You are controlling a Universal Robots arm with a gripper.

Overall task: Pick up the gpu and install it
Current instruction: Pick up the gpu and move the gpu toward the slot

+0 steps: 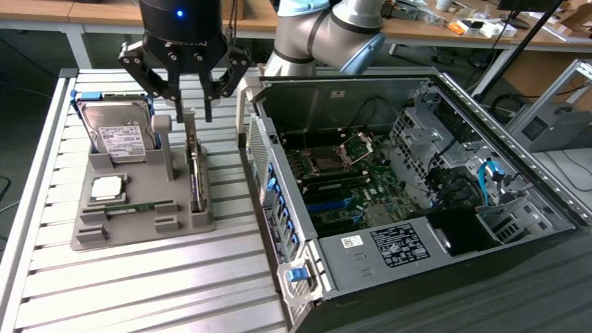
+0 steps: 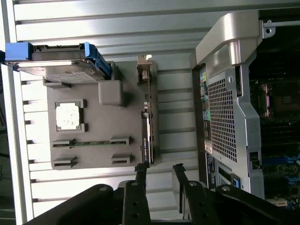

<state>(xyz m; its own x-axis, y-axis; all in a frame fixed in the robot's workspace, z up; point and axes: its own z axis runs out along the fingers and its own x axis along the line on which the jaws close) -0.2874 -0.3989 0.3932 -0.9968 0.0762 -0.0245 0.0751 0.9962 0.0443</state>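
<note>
The gpu (image 1: 195,170) stands on edge in a slot of the grey holder (image 1: 138,232), a thin dark card with a silvery bracket end. My gripper (image 1: 193,105) hangs well above the card's near end, fingers apart on either side of its line, nothing between them. In the wrist view the gpu (image 2: 146,122) runs lengthwise along the holder (image 2: 93,140), and the gripper (image 2: 159,174) shows two dark fingers spread apart near the card's end.
On the holder also sit a silver hard drive (image 1: 116,132) in blue rails, a square processor chip (image 1: 108,187) and a green memory stick (image 1: 138,207). The open computer case (image 1: 277,229) lies to the exterior view's right, motherboard (image 1: 342,187) exposed. All rests on a slatted aluminium table (image 1: 166,284).
</note>
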